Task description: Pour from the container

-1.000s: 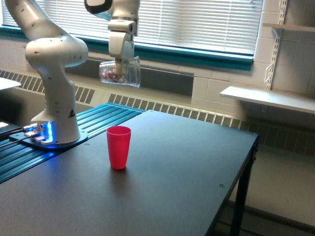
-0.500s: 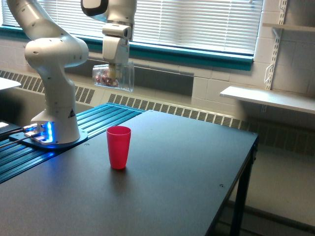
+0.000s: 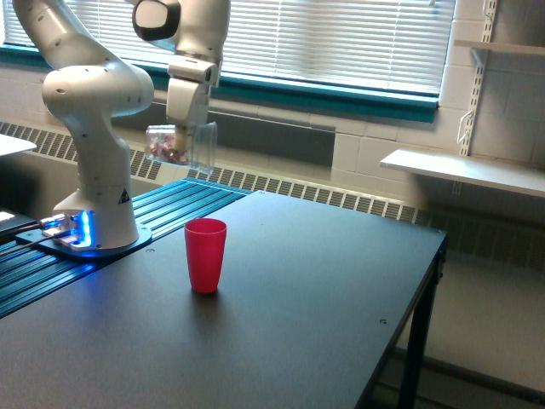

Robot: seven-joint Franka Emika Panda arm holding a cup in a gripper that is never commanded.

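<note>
**Clear cup held on its side above the table**

Exterior view: my gripper (image 3: 182, 135) hangs from my white arm (image 3: 92, 102) in front of the window blinds (image 3: 341, 38), pointing roughly level. My jaws are closed on the clear cup (image 3: 180, 145), gripping it across its wall. The cup lies roughly on its side in my grasp, its mouth turned toward the exterior view's right and its base toward the exterior view's left. Small reddish-brown pieces (image 3: 169, 152) show through the plastic, gathered in the low part near the base.

The cup is up in the air, well above the table (image 3: 324, 307) and clear of everything on it. Below it and a little toward the exterior view's right stands the red cup (image 3: 205, 255), upright on the dark tabletop with its open mouth facing up. The two cups are well apart in height, and the clear one sits over the ribbed blue strip (image 3: 162, 213) at the table's edge, not directly over the red one.

My base (image 3: 85, 234) stands at the exterior view's left, with blue lights glowing at its foot
</note>
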